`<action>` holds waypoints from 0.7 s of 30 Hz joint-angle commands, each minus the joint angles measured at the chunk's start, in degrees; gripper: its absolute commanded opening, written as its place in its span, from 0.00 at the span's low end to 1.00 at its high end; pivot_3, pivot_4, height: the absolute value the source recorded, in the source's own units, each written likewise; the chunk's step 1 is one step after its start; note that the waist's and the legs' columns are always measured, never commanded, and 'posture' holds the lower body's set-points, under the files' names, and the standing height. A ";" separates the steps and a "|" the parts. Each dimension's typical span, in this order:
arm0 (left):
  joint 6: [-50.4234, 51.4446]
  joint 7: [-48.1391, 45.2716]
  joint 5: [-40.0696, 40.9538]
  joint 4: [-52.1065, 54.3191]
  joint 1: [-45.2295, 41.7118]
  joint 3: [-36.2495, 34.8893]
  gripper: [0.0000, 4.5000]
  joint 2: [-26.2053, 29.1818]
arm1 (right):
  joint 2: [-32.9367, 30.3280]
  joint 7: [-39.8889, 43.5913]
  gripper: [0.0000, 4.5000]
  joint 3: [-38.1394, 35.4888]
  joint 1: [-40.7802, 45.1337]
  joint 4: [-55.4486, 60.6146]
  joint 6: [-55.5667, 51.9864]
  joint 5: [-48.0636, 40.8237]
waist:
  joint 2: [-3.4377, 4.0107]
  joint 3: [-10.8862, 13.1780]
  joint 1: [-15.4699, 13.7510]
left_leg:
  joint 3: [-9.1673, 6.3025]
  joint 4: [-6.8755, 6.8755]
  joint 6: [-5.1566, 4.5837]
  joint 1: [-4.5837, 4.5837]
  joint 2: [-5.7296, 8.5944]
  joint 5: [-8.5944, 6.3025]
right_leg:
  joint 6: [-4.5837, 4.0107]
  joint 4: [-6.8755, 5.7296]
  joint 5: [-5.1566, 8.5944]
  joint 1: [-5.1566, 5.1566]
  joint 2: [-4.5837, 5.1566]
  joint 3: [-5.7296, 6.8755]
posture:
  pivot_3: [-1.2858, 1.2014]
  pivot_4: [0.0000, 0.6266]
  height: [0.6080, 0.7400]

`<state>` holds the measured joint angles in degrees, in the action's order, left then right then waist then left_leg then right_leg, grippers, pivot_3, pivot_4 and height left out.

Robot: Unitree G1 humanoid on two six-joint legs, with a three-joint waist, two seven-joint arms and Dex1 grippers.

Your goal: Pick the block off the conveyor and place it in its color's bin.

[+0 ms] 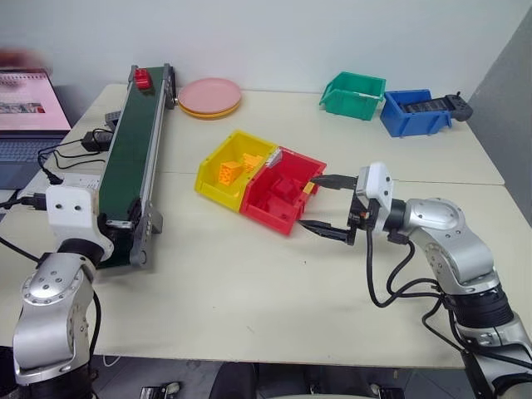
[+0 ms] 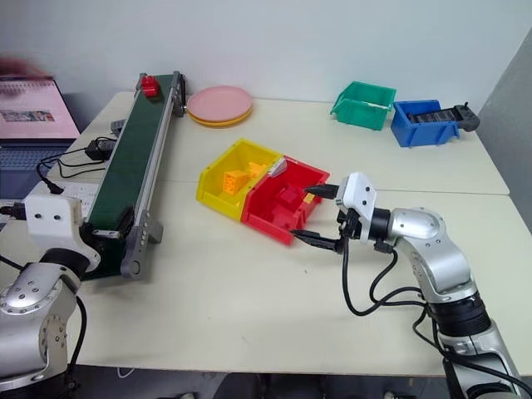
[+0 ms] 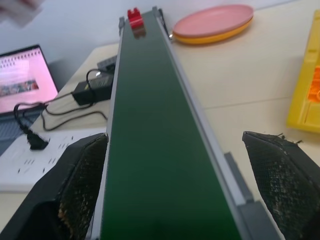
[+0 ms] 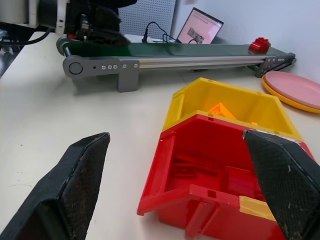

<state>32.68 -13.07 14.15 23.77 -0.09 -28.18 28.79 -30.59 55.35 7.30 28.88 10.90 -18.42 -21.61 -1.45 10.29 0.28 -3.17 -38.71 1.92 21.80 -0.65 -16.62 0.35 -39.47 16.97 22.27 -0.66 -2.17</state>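
While the block point(image 1: 143, 78) sits at the far end of the conveyor point(image 1: 133, 158), well apart from both arms, the left tool point(image 3: 175, 195) waits at the belt's near end with its two fingers spread wide and empty, one to each side of the green belt; this placement probably lets the block come down the belt into the gap between them. The right tool point(image 1: 329, 206) hangs just beside the open front of the red bin point(image 1: 283, 190), likewise spread and empty, its fingers pointing into the bin's mouth. The red bin stands touching the yellow bin point(image 1: 233, 166) on the desk point(image 1: 249, 283), each already containing bricks of its own colour.

The left wrist view looks straight along the belt and shows the block left of centre on it, near the pink plates point(image 3: 212, 22). The right wrist view shows the red bin's interior with red bricks lying inside, and the block beyond on the conveyor. The head views alone show the green bin point(image 1: 353, 94) and blue bin point(image 1: 416, 112) at the desk's far side.
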 commanded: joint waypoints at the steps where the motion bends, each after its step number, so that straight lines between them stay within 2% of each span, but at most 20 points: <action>1: 0.62 1.48 0.87 3.15 -0.21 -3.31 1.00 -0.10 | 0.33 0.99 1.00 -1.09 1.40 0.31 1.01 -1.10 | 0.00 0.01 -0.05 | 0.00 0.00 0.00 0.00 0.00 0.00 | 0.00 0.00 0.00 0.01 0.00 0.00 | 0.52 0.24 1.00; 21: 5.18 3.44 1.38 6.53 0.59 -2.84 1.00 -0.56 | -0.33 3.90 1.00 -1.31 4.64 -0.92 -3.24 -2.88 | 0.01 0.01 0.02 | -0.01 0.01 0.00 0.01 0.00 0.00 | -0.01 0.00 0.00 0.01 0.00 0.01 | 0.52 0.24 1.00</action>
<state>37.78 -9.44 15.17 28.86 0.85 -29.86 27.68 -30.33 58.74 7.37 32.24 8.61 -21.16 -23.49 -1.45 10.31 0.30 -3.18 -38.70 1.93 21.82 -0.65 -16.63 0.35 -39.47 16.97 22.28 -0.66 -2.16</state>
